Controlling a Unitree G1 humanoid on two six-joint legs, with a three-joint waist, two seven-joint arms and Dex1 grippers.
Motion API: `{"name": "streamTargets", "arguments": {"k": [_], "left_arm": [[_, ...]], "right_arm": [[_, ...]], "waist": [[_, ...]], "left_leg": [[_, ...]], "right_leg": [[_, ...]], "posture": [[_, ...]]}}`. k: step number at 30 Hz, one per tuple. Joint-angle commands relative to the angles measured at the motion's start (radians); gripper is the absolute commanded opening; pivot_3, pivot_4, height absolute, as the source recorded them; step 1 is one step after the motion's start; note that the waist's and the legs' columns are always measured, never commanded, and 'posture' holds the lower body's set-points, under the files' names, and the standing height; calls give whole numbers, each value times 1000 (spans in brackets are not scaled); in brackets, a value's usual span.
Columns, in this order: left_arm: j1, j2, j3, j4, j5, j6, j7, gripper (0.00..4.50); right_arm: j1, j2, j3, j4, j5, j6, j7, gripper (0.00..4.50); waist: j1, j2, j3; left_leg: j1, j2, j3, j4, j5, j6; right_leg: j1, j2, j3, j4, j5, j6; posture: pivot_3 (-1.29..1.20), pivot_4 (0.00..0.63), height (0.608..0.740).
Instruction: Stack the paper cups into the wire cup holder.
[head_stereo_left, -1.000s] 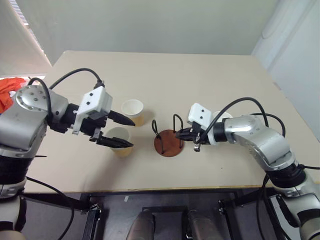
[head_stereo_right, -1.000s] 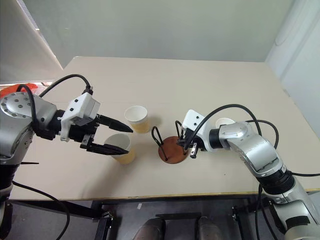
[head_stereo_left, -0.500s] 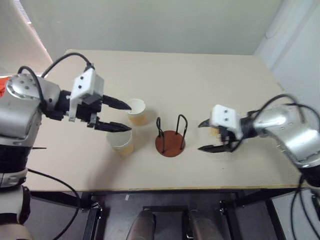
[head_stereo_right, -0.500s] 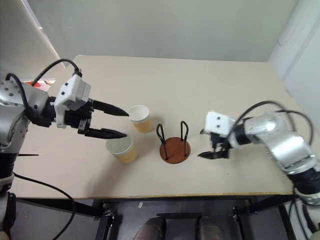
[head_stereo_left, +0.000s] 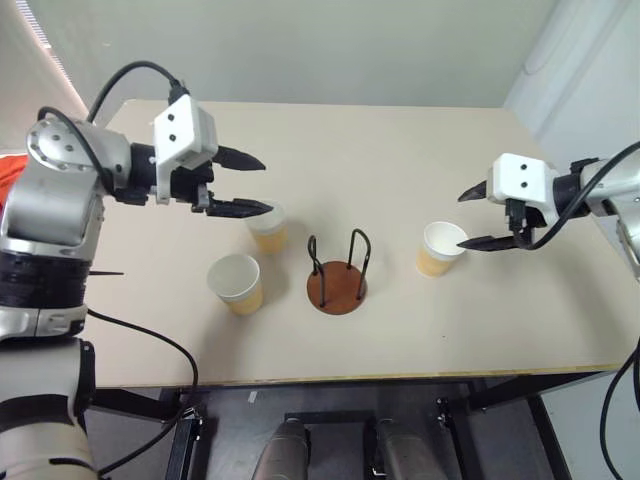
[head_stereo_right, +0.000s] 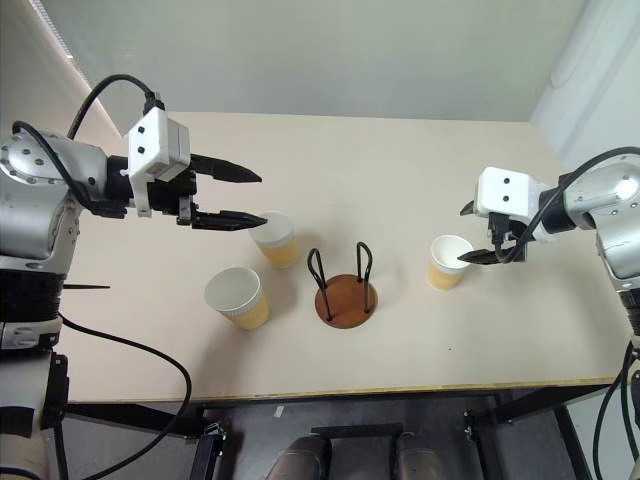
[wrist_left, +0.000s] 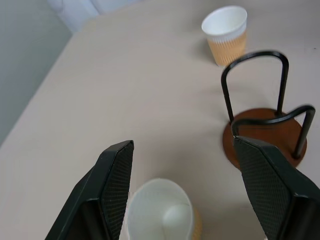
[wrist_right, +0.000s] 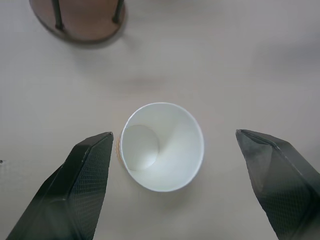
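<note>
Now the right gripper (head_stereo_right: 478, 234), a second ago shut at the black-wire cup holder on its reddish-brown disc (head_stereo_right: 345, 288), has swung right and hangs wide open over the ribbed tan paper cup (head_stereo_right: 447, 261) there. The left gripper (head_stereo_right: 249, 197) hovers open above the cup behind-left of the holder (head_stereo_right: 274, 238), so the holder is still empty and no cup is gripped yet.

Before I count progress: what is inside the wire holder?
Nothing. The holder shows only its bare brown base between the wire loops. All three cups stand on the table outside it.

A white-lined, tan-sided paper cup (wrist_right: 162, 146) stands upright on the beige desk (wrist_right: 250, 65), between two spread black fingers (wrist_right: 75, 185), touching neither. The round reddish-brown disc base with thin black wires (wrist_right: 80, 20) sits apart from it.
</note>
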Motion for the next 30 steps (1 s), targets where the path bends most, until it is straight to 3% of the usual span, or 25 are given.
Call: {"name": "streamTargets", "arguments": {"k": [1, 5, 10, 23, 26, 30], "left_arm": [[4, 34, 46, -49, -17, 26, -9, 3483], [29, 58, 65, -77, -36, 64, -11, 3483], [47, 78, 91, -110, -64, 104, -12, 4483], [100, 112, 118, -174, -87, 108, -10, 4483], [106, 115, 124, -183, -93, 120, -6, 4500], [118, 124, 132, -193, -95, 128, 0, 4500]], "right_arm": [[-8, 12, -3, 15, -27, -44, 24, 4167], [-5, 27, 0, 31, -39, -67, 50, 4167], [-4, 43, 10, 59, -64, -98, 70, 4205], [41, 116, 61, 117, -175, -160, 33, 4205], [47, 136, 83, 142, -226, -191, 6, 3559], [33, 155, 89, 194, -269, -231, -24, 2194]], "waist": [[0, 0, 0], [1, 0, 0], [3, 0, 0], [0, 0, 0], [0, 0, 0], [0, 0, 0]], "left_leg": [[0, 0, 0, 0, 0, 0], [-1, 0, 0, 0, 0, 1], [-1, 0, 0, 1, -1, 1], [0, 0, 0, 1, 0, 1], [0, 0, 0, 1, 0, 1], [0, 0, 0, 1, 0, 1]], "right_leg": [[0, 0, 0, -1, 0, 0], [1, 0, 0, -3, 1, 1], [1, -1, 0, -4, 1, 0], [1, -1, 0, -2, 1, 0], [1, -1, 0, -1, 1, 0], [1, -1, 0, -1, 2, 0]], "posture": [[0, 150, 740], [0, 150, 740], [0, 150, 740], [0, 150, 740], [0, 150, 740], [0, 150, 740]]}}
